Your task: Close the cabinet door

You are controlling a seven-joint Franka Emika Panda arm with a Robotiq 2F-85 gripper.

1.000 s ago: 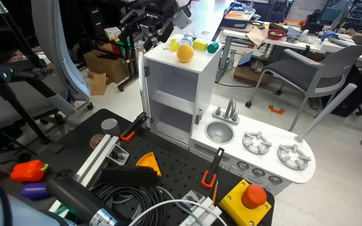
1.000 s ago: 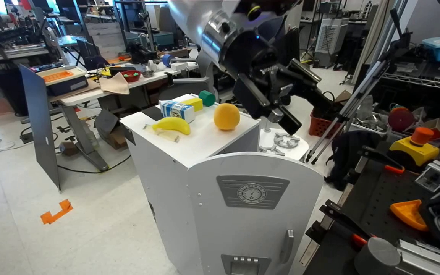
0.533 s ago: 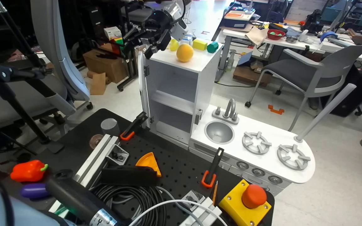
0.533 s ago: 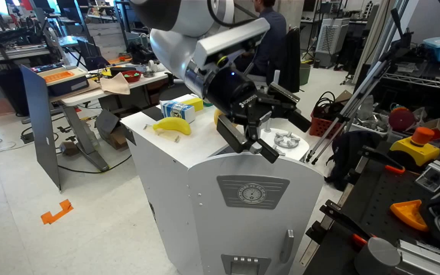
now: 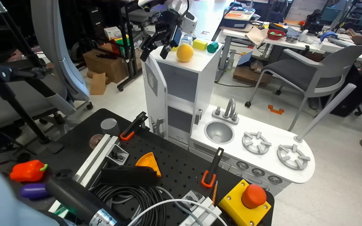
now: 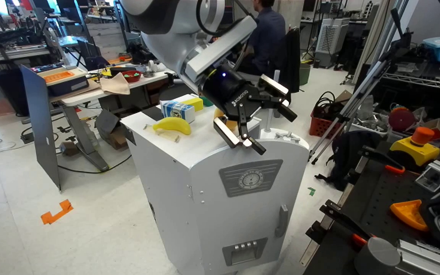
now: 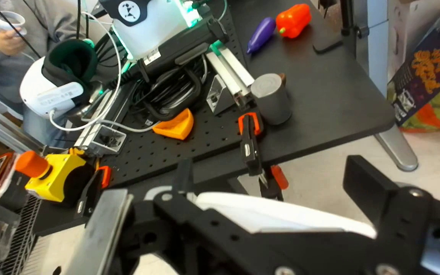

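Observation:
The cabinet door (image 5: 158,105) is a tall light-grey panel with a rounded top. In an exterior view its front (image 6: 250,217) shows a dark-grey dial plate, a grey handle and a lower grey plate. It stands partly open, angled across the cabinet (image 5: 205,91), whose shelves show beside it. My gripper (image 5: 154,55) is open at the door's top edge; it also shows in an exterior view (image 6: 273,130). In the wrist view the door's white top edge (image 7: 281,212) runs between the spread fingers (image 7: 273,179). One finger is at that edge; I cannot tell whether it touches.
An orange ball (image 5: 185,52), yellow block (image 5: 200,44), green piece (image 5: 213,47) and banana (image 6: 172,125) lie on the cabinet top near the arm. A white sink-and-burner counter (image 5: 272,131) adjoins the cabinet. A black table (image 5: 181,163) with clamps (image 5: 134,125) stands in front.
My open gripper has come down to the door's top and moved toward the cabinet opening. The door has swung from wide open to partly open, and its front now shows in both exterior views.

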